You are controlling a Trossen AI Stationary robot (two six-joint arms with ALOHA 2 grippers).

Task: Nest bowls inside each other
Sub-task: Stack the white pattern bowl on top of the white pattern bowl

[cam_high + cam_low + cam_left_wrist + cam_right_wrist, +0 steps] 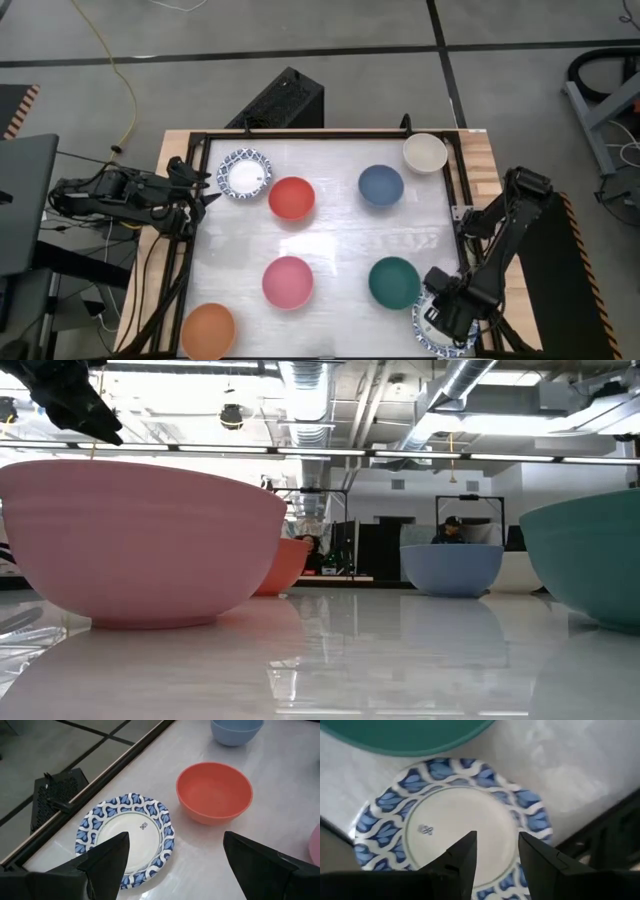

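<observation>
Hovering low at the lower right of the high view, the right gripper [440, 318] sits directly over a blue-rimmed white plate [432, 330] at the table's [340, 225] lower right corner. In the right wrist view its two dark fingers [462, 855] stand a little apart above the plate's white centre, pinching nothing; whether the tips touch the surface cannot be told. Just up and left of this plate lies the green bowl [394, 282], its rim close beside the patterned plate.

At the left edge of the high view, the left gripper [200, 190] waits just left of a second blue-rimmed white plate [245, 173] in the table's upper left. The left wrist view shows its fingers [107, 857] spread wide, with that patterned plate lying ahead between them, unheld.

To the right of that plate sits the red bowl [292, 198]. Further right, in the upper part of the frame, is the blue bowl [381, 185], and the cream bowl [425, 152] rests near the upper right corner. The pink bowl [288, 281] lies at lower centre, and the orange bowl [208, 330] at the lower left. Each bowl sits alone, none nested.
</observation>
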